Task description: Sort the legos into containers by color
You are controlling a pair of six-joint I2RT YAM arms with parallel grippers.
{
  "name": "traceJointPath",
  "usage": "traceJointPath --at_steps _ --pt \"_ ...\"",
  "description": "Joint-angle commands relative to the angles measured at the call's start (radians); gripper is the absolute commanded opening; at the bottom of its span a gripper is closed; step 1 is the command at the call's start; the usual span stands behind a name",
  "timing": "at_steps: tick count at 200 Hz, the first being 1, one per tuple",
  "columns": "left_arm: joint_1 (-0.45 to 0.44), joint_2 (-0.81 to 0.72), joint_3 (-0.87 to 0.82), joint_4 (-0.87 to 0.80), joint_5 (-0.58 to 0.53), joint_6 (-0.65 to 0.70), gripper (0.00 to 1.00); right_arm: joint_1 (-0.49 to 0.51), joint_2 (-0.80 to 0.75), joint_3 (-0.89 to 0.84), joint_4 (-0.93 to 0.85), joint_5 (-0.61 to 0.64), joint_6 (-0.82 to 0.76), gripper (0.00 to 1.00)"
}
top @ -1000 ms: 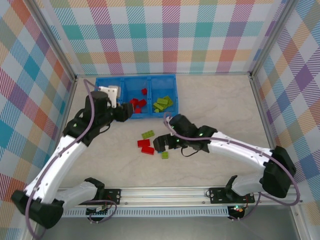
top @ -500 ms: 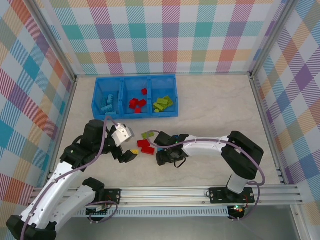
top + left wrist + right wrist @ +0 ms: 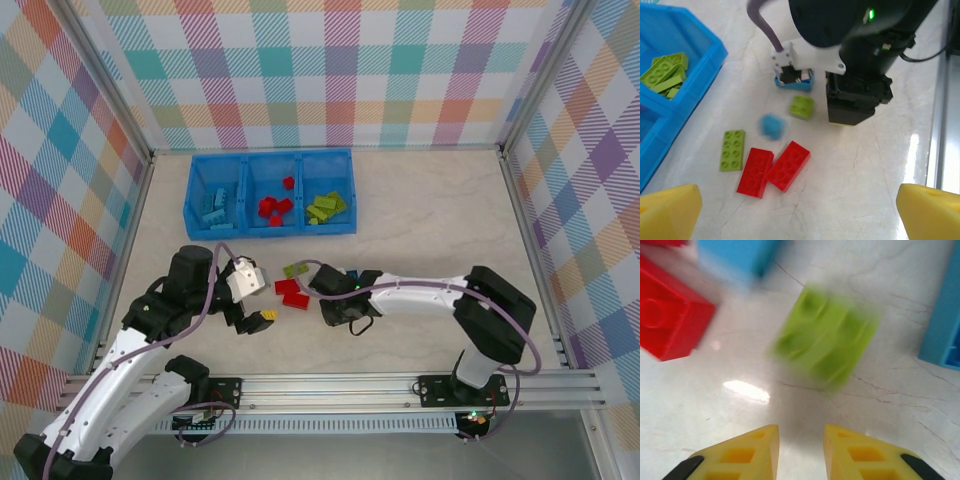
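Left gripper spread wide beside 2 touching red legos; right gripper partly open, apparently empty, a blurred lime lego just ahead. Blue tray holds sorted bricks in 3 compartments.

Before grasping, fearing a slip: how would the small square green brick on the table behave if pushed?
The small green brick looks hard and light, so it probably skids on the glossy table. Lying flat, studs up, tipping seems unlikely.

I see no words, numbers or signs that I can read, not on the legos nor on the blue tray.
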Motion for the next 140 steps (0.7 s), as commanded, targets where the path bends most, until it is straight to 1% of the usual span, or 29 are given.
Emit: traceJointPath --at_steps 1,18,33,39,41,42,43,47,52,69,81,93,105,119,140 --pt "-0.007 -0.021 -0.013 0.036 0.069 0.037 1.0 0.004 -0.109 -0.01 0.024 0.014 -0.043 0.29" --pt "-0.007 -0.021 -0.013 0.042 0.06 0.035 1.0 0.001 -0.179 0.009 0.011 0.057 -0.083 0.28" --pt "-0.007 -0.021 -0.015 0.055 0.039 0.02 1.0 -0.029 -0.212 0.038 0.017 0.081 -0.131 0.29" --pt "-0.007 -0.022 -0.015 0.058 0.025 0.013 1.0 -0.049 -0.21 0.052 0.017 0.069 -0.15 0.32" --pt "-0.007 -0.022 -0.014 0.058 0.021 0.012 1.0 -0.055 -0.208 0.058 0.019 0.066 -0.156 0.33" --pt "-0.007 -0.022 -0.014 0.058 0.021 0.01 1.0 -0.061 -0.207 0.062 0.021 0.062 -0.163 0.36" --pt "-0.007 -0.021 -0.014 0.058 0.018 0.01 1.0 -0.061 -0.207 0.062 0.021 0.062 -0.163 0.36" --pt "-0.007 -0.022 -0.014 0.058 0.012 0.007 1.0 -0.073 -0.197 0.072 0.023 0.054 -0.179 0.41" --pt "-0.007 -0.024 -0.014 0.06 0.005 0.002 1.0 -0.084 -0.186 0.085 0.024 0.049 -0.204 0.45" --pt "-0.007 -0.032 -0.022 0.068 -0.014 -0.012 1.0 -0.128 -0.137 0.124 0.011 0.077 -0.257 0.48" --pt "-0.007 -0.038 -0.03 0.073 -0.02 -0.014 1.0 -0.179 -0.098 0.127 0.036 0.049 -0.298 0.52" --pt "-0.007 -0.037 -0.032 0.076 -0.023 -0.014 1.0 -0.237 -0.048 0.15 0.023 0.03 -0.299 0.56" --pt "-0.007 -0.033 -0.032 0.078 -0.026 -0.018 1.0 -0.28 0.001 0.178 0.009 -0.006 -0.3 0.62" --pt "-0.007 -0.029 -0.032 0.078 -0.027 -0.02 1.0 -0.294 0.049 0.204 0.012 -0.04 -0.296 0.69" --pt "-0.007 -0.025 -0.034 0.076 -0.023 -0.019 1.0 -0.294 0.128 0.237 0.024 -0.075 -0.303 0.7"
